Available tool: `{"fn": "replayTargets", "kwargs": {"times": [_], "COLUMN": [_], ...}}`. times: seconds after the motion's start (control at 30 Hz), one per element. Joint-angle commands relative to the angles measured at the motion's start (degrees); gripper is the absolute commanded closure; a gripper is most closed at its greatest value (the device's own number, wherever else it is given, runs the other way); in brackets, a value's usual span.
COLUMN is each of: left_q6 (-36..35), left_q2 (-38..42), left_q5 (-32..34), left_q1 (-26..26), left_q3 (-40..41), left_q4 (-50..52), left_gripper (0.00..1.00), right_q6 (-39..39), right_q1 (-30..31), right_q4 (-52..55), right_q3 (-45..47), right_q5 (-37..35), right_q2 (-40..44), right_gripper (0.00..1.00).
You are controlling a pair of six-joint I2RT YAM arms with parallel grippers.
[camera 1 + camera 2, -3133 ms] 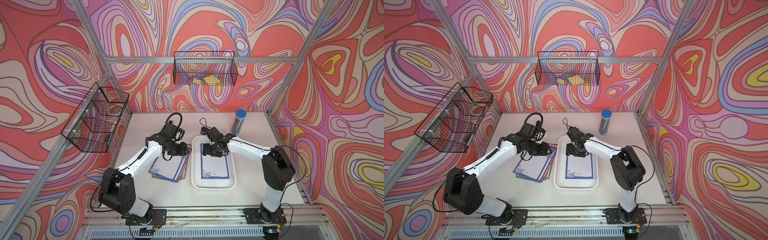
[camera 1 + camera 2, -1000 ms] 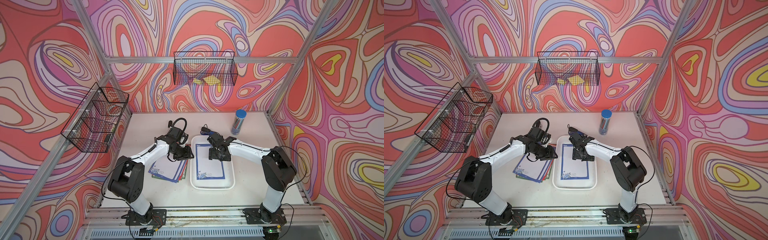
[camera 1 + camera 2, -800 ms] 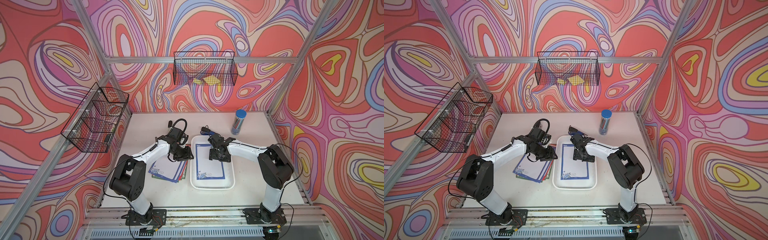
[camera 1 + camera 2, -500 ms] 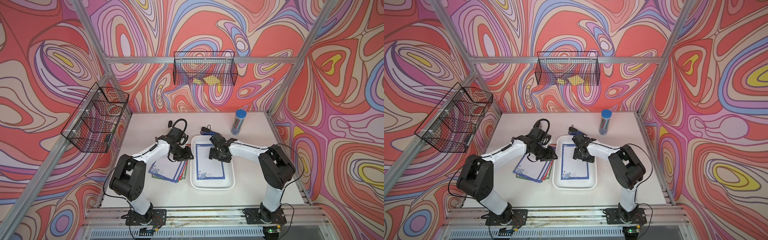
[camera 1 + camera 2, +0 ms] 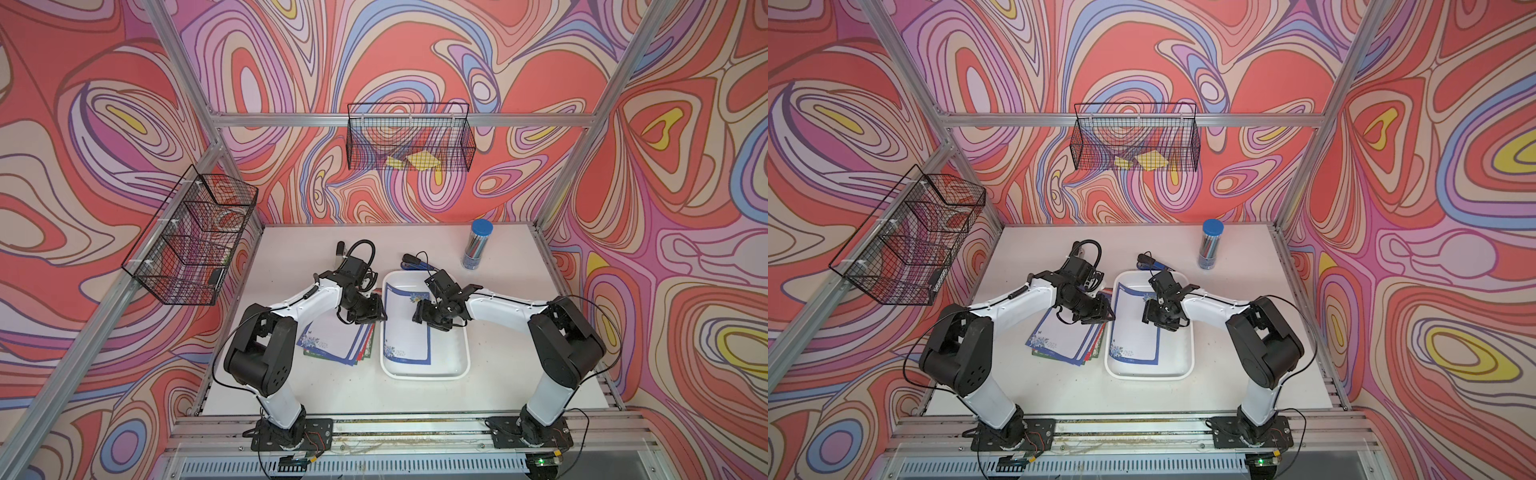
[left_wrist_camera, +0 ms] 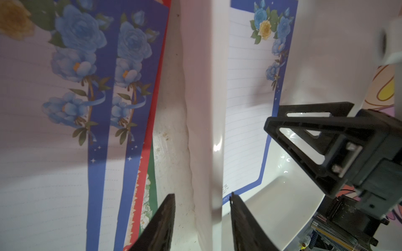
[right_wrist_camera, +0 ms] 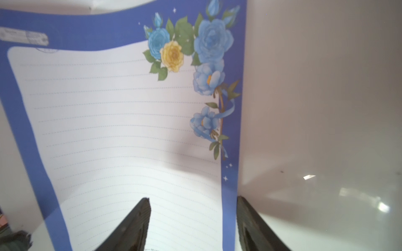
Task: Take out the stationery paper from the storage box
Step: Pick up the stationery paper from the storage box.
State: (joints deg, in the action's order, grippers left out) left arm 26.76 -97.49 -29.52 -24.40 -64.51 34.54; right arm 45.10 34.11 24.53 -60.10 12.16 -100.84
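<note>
While the stationery paper (image 5: 405,332) lies in the storage box (image 5: 424,376), long axis running 12 to 6 o'clock in both top views, the right end effector (image 5: 420,319) is the nearer one, empty and partly open astride its 3 o'clock edge.

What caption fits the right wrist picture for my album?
Right tool, open, straddles the edge of a blue floral-bordered letter sheet in the white storage box.

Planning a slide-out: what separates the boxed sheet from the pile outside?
The storage box's side wall and a narrow bare table strip, shown in the left wrist view; the left gripper straddles the wall.
</note>
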Motion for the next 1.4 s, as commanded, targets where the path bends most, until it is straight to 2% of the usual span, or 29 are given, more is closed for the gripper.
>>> {"fn": "replayTargets", "kwargs": {"times": [0.0, 0.53, 0.83, 1.1, 1.3, 1.37], "left_q6": [-1.07, -1.50, -1.42, -1.59, -1.66, -1.74], "left_q2": [-0.59, -1.91, -2.53, -2.35, -2.26, -2.18], "left_q5": [0.73, 0.94, 0.81, 1.07, 1.16, 1.13], "left_q1": [-0.21, -0.21, -0.21, -0.24, -0.21, -0.27], "left_q3": [-1.50, -1.48, -1.58, -1.06, -1.51, -1.67], "left_q4": [2.37, 2.13, 2.11, 2.44, 2.51, 2.46], "left_gripper": [0.55, 0.55, 0.55, 0.56, 0.55, 0.56], "right_q6": [0.34, 2.89, 2.77, 3.55, 3.17, 3.17], "right_q1": [0.08, -0.23, -1.01, -1.49, -1.59, -1.59], "right_q4": [-2.98, -11.82, -14.65, -18.72, -19.96, -20.77], "right_q3": [1.96, 7.33, 9.02, 10.50, 10.06, 10.14], "right_q5": [2.89, 7.85, 11.29, 11.82, 12.68, 13.09], "right_q2": [3.01, 9.77, 4.71, 1.98, 2.35, 2.57], "right_gripper": [0.39, 0.55, 0.58, 0.71, 0.76, 0.81]}}
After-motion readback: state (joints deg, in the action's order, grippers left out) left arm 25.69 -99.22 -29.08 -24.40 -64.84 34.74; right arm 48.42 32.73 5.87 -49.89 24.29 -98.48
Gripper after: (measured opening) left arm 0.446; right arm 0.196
